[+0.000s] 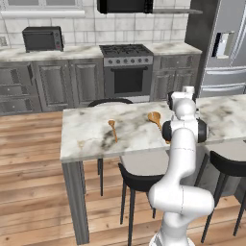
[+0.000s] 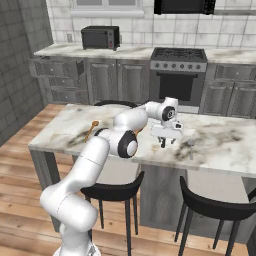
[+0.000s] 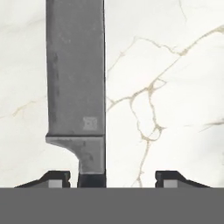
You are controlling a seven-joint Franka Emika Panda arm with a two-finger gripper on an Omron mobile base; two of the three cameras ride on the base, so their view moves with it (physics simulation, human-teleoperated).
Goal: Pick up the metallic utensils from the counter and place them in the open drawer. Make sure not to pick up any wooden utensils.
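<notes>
The hand view shows the knife [image 3: 76, 87] flat on the counter [image 3: 175, 65], between the gripper [image 3: 113, 177] fingertips, jaws apart, nearer one tip. Beside the knife, the right base view shows another metal utensil [image 2: 190, 148]; the left base view shows two wooden spoons [image 1: 113, 129].

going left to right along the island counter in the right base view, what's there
small wooden spoon → robot arm elbow → gripper → grey metal utensil, all on or over the marble counter

Behind my counter I see a black microwave [image 1: 43, 38] on the back worktop, a stove [image 1: 126, 67], a steel fridge [image 1: 226, 45], and black stools [image 2: 212, 207] below.
</notes>
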